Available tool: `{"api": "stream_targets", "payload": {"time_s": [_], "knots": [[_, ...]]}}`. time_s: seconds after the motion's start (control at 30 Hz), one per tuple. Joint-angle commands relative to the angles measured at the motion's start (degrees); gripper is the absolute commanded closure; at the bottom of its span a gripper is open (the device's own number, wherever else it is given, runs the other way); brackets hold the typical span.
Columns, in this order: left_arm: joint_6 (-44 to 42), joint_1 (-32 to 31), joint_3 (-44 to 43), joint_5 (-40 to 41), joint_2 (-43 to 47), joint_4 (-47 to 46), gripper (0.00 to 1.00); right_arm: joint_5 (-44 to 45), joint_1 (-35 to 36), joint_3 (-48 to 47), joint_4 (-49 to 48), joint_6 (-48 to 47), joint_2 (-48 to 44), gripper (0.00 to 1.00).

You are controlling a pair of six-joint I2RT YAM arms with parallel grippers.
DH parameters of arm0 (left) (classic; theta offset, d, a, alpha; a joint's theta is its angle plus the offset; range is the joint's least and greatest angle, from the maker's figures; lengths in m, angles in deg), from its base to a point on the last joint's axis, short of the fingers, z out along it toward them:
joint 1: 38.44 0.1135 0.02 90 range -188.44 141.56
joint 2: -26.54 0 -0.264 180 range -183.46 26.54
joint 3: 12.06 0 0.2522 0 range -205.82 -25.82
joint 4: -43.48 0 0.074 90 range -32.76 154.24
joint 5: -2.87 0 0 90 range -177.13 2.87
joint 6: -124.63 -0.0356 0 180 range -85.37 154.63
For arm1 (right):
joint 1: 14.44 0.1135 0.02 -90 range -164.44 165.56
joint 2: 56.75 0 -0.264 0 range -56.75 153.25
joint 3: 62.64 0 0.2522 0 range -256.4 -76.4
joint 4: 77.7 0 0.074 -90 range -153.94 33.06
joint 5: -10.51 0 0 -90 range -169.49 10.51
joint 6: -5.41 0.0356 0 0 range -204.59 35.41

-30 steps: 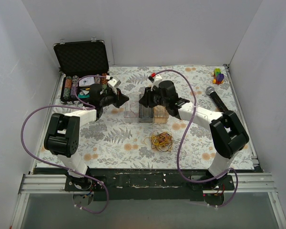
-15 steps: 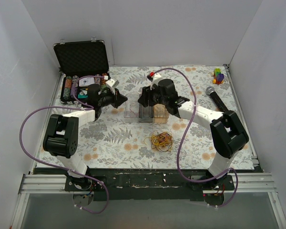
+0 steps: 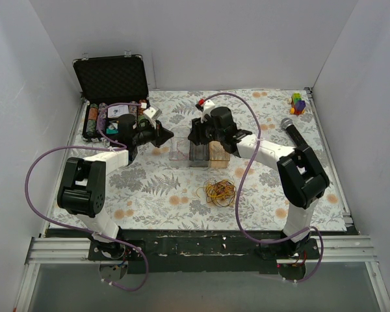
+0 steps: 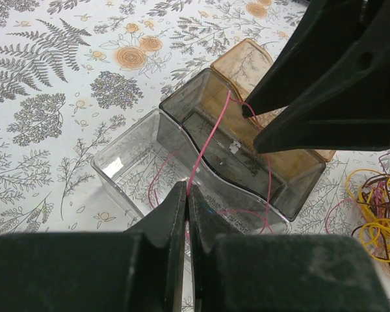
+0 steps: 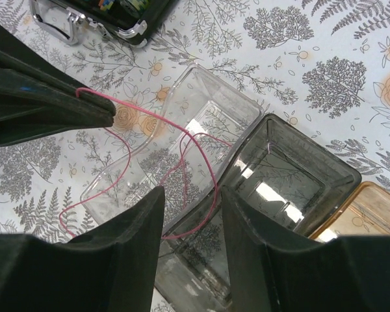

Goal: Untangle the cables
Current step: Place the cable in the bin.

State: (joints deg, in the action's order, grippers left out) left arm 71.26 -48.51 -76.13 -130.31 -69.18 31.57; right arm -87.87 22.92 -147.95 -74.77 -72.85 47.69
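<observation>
Left gripper [image 4: 186, 190] is clamped shut on one pink wire [image 4: 208, 140], which runs across the clear box [image 5: 201, 97] toward the right gripper [image 5: 192, 195]. The right jaws are closing, and the wire loops slack between them, unclamped. The left gripper has backed slightly toward 9 o'clock. The remaining cables [image 3: 220, 190] lie at 5 o'clock from the clear box. Judgement: this strand is separated and ready to drop in.

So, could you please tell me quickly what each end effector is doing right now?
Left end effector: closed, pinching the pink wire.
Right end effector: open, gripping nothing.
</observation>
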Motion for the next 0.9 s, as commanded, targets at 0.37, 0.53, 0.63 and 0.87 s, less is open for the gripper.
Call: {"api": "stream_targets", "payload": {"time_s": [0.37,0.53,0.63,0.87], "knots": [[0.2,0.3,0.6,-1.5,3.8,-0.1,1.00,-4.1,1.7,-5.4,-3.1,1.0,3.3,0.93],[1.1,0.3,0.4,-1.1,3.7,-0.9,1.00,-1.8,6.0,-5.4,-3.0,1.5,4.3,0.99],[2.5,0.3,0.2,-1.3,3.7,-1.2,1.00,-0.5,7.8,-5.4,-3.6,2.4,5.3,0.99],[4.1,0.3,-1.3,-5.8,4.0,-0.3,1.00,0.2,8.1,-4.0,-4.9,3.9,5.6,0.99]]}}
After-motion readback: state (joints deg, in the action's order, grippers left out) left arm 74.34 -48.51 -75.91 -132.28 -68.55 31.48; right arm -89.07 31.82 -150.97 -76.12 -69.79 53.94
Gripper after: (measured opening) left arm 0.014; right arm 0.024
